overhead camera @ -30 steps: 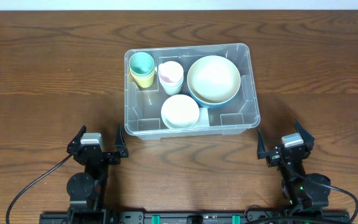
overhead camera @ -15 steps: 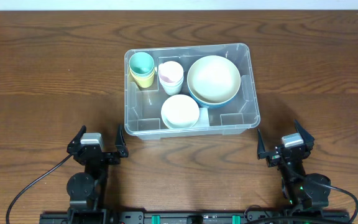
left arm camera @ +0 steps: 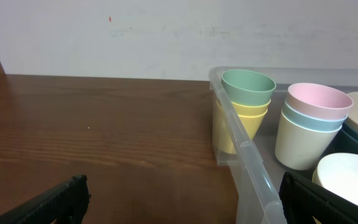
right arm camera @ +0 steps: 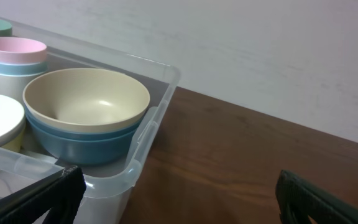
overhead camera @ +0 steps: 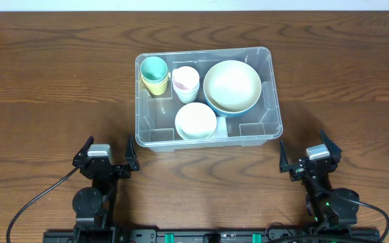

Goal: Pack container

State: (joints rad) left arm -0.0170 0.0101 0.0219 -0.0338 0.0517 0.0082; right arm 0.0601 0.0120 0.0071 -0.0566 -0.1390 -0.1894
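Observation:
The clear plastic container (overhead camera: 204, 52) stands at the table's centre. It holds a green cup stacked in a yellow one (overhead camera: 154, 68), a pink-topped cup stack (overhead camera: 185, 81), a cream bowl nested in a blue bowl (overhead camera: 231, 84) and a white bowl (overhead camera: 195, 120). My left gripper (overhead camera: 109, 143) rests open near the front edge, short of the container's left front corner. My right gripper (overhead camera: 302, 140) rests open off its right front corner. Nothing sits between either pair of fingers. In the left wrist view the container's rim (left arm camera: 241, 143) runs toward the right finger. In the right wrist view its corner (right arm camera: 154, 118) is beside the left finger.
Bare dark wooden table (overhead camera: 53, 81) surrounds the container on all sides. A pale wall (left arm camera: 135, 31) rises behind the table's far edge. Cables (overhead camera: 32, 202) trail from the arm bases at the front edge.

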